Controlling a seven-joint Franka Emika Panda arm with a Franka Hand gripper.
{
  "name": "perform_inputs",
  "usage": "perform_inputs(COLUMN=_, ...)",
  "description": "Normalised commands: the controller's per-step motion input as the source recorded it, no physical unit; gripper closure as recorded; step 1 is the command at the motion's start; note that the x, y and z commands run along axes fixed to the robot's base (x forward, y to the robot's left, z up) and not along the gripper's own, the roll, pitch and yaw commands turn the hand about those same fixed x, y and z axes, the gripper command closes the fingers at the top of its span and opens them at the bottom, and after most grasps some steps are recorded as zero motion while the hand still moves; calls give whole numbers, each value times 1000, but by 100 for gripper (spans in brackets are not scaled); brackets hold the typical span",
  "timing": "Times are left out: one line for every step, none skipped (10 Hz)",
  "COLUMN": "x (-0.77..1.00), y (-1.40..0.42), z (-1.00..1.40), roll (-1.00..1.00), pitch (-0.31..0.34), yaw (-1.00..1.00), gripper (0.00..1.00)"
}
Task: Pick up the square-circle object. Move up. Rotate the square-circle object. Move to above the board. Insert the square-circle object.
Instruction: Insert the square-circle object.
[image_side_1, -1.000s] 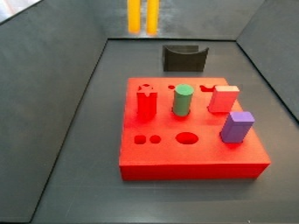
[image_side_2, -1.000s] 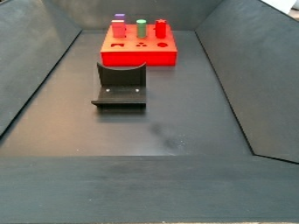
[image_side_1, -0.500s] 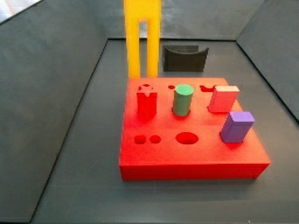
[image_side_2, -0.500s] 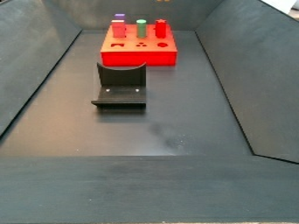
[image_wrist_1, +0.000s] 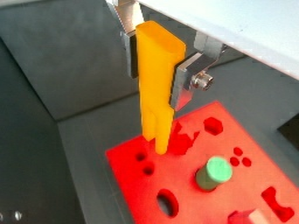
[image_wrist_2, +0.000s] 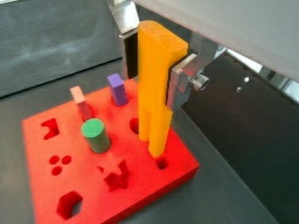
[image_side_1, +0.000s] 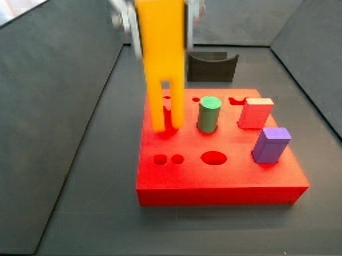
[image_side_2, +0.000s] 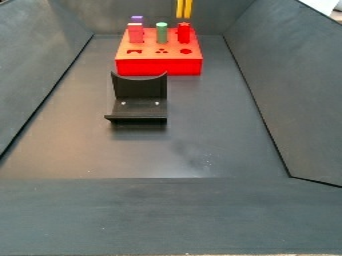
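My gripper (image_wrist_1: 159, 63) grips the long orange-yellow two-legged piece (image_wrist_1: 156, 87) upright, legs at the thick red square board (image_wrist_2: 70, 175).

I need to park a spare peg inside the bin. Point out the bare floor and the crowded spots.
Most bare floor lies in front of the dark L-shaped fixture, between the bin walls. It is crowded at the thick red board: green cylinder peg, purple block peg, and above it the gripper holding the long orange-yellow square-circle object.
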Motion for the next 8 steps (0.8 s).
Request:
perform_inputs(x=129, y=-109, z=-529, roll=110, pitch=-83, yaw=203, gripper=100)
perform_inputs(x=74, y=-91, z=-446, roll=94, pitch=-19, yaw=214, gripper=100)
perform_inputs(x=49, y=-17, z=-349, roll=31, pitch=0, yaw=177, gripper=100)
perform_inputs(x=0, y=-11, z=-240, roll=0, pitch=-3, yaw=0, gripper=100)
perform_inputs(x=0, y=0, z=-163, roll=-49, pitch=0, yaw=-31, gripper=100)
perform_inputs(x=20, y=-3, z=-200, roll=-77, pitch=-27, yaw=-100, gripper=100)
perform_inputs(x=166, y=-23, z=-266, roll=-93, pitch=-71, yaw=-83, gripper=100)
perform_inputs(x=146, y=-14, z=-246, roll=-24, pitch=-30, yaw=-63, gripper=100)
